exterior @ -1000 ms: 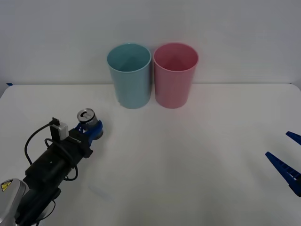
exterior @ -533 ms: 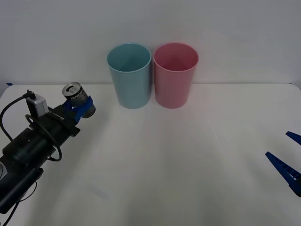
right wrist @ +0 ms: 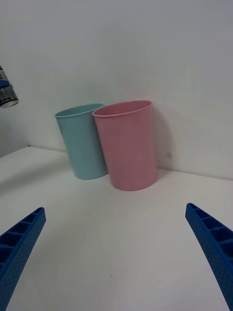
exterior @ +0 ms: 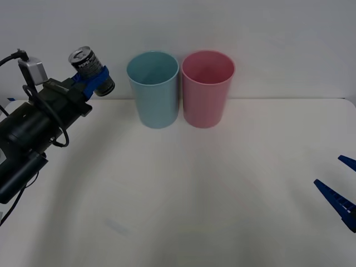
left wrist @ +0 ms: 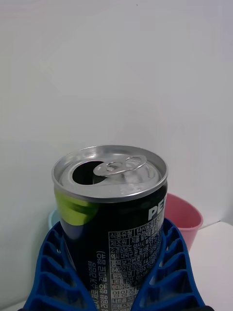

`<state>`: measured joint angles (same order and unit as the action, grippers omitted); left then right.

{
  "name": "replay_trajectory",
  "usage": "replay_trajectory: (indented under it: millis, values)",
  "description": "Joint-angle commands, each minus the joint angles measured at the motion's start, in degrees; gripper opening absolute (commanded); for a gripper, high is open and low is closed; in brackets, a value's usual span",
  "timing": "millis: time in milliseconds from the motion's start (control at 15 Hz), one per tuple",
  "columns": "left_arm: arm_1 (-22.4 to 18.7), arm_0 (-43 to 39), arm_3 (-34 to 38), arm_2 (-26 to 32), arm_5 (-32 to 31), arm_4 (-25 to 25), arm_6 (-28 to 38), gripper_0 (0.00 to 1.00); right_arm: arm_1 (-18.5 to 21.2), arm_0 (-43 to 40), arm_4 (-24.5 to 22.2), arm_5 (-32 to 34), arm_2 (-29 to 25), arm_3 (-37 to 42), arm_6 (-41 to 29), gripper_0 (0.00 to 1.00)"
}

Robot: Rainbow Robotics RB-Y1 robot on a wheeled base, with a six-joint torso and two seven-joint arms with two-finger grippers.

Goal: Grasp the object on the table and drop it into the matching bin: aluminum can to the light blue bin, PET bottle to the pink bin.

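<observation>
Left gripper (exterior: 93,79) clamps the can (exterior: 89,69), tilted, aloft at upper left, beside the blue bin (exterior: 153,89). Right gripper (right wrist: 116,248) waits, jaws wide. A late release could land it in the pink bin (exterior: 207,88).

This looks like a robot test lab, not a home. A plain white table (exterior: 183,194) stands against a bare white wall (exterior: 267,33). Near its far edge stand two plastic bins, light blue (exterior: 154,92) and pink (exterior: 206,92).
</observation>
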<state>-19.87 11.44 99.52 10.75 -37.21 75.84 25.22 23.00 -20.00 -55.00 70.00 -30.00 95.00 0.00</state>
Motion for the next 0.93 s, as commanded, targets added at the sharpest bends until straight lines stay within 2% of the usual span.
replay_trajectory:
  millis: [67, 667, 933]
  values:
    - [0.0, 6.8, -6.2, 0.0, -0.8, 1.9, 0.3, 0.00, 0.0, 0.0, 0.0, 0.0, 0.0, 0.0, 0.0, 1.00]
    - [0.1, 28.5, -30.3, -2.4, -2.4, 9.8, -0.8, 0.00, 0.0, 0.0, 0.0, 0.0, 0.0, 0.0, 0.0, 1.00]
    - [1.1, 35.0, -38.3, -3.9, -2.2, 12.0, -2.2, 0.00, 0.0, 0.0, 0.0, 0.0, 0.0, 0.0, 0.0, 1.00]
